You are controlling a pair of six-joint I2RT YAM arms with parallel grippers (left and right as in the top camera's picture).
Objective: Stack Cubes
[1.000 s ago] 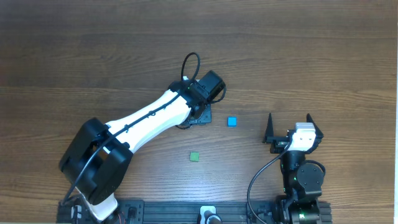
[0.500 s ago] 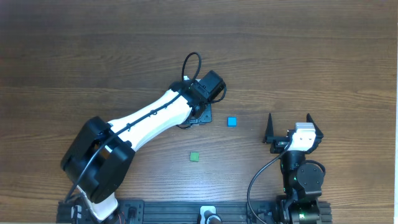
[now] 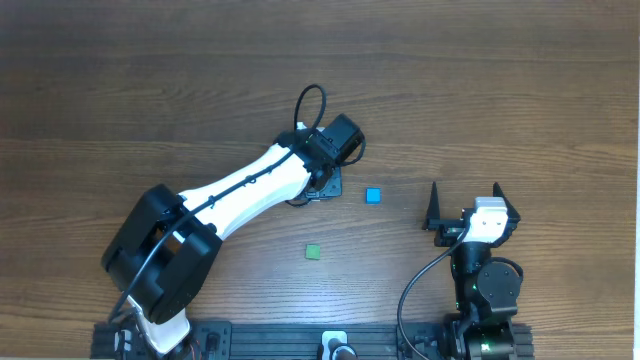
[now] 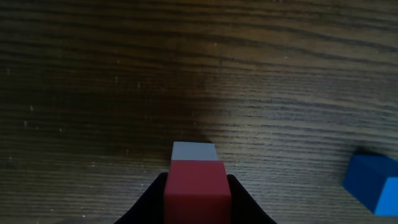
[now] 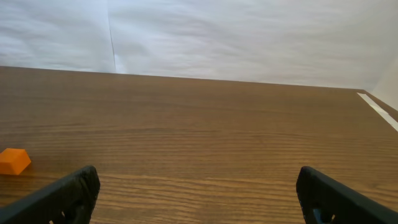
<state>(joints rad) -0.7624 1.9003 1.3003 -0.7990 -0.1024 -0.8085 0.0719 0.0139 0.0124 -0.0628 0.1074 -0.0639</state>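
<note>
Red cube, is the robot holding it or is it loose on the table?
Held. The red cube sits clamped between the left gripper's two dark fingers; whether it touches the table, cannot tell.

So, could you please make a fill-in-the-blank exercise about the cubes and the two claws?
The left claw holds the red cube ___ its two fingers.
The right claw is ___, not shut.
Of the blue cube and the green cube, the ___ one shows lower in the top view.
Missing words: between, open, green.
</note>
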